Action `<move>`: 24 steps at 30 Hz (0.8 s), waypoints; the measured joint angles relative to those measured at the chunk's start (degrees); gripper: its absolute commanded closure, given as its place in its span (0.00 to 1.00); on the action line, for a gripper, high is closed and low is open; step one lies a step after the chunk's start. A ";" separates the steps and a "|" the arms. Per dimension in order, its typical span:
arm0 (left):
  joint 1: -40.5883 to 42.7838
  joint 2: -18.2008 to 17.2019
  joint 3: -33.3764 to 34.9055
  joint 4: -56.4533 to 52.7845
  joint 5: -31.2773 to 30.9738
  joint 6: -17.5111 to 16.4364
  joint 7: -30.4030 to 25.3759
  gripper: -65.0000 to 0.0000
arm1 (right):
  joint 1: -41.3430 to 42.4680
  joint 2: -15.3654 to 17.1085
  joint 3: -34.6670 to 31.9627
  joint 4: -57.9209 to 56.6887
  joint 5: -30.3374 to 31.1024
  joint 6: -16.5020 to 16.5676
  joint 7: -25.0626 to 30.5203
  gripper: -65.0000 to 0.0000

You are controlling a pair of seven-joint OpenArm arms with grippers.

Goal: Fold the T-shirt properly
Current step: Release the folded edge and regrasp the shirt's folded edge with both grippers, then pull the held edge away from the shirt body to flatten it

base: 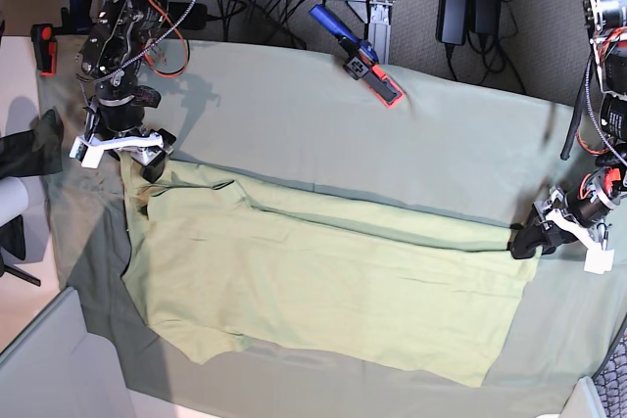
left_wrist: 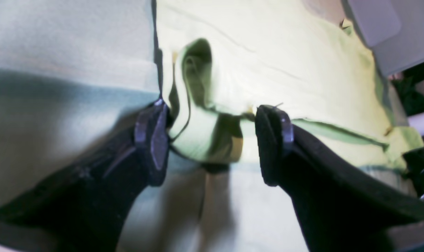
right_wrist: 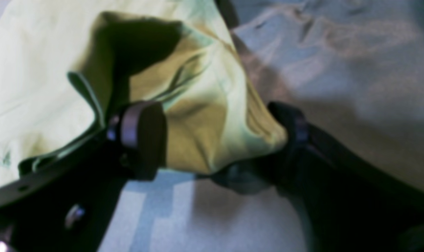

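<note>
Looking down from the base view, we are seeing the T-shirt lying spread across the grey-green table cloth that is covering the tabletop, its far edge folded over into a long band running from one arm to the other. We are working at both ends of that band. Our right end effector is sitting at the shirt's corner on that view's left; its wrist view is showing the jaws standing wide apart with a bunched hump of yellow-green fabric lying between them, the cloth brushing both pads but not pinched. Our left end effector is resting at the opposite corner, on that view's right; its jaws are only part open, with a raised loop of hem sitting in the gap, so neither side is clamping the cloth. Beyond the cloth's far edge a blue and red clamp is lying near a tangle of cables.
</note>
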 measured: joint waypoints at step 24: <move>0.94 -2.99 1.01 5.64 -8.00 0.04 11.58 1.00 | -0.66 -0.35 0.28 5.38 4.63 0.39 -10.23 1.00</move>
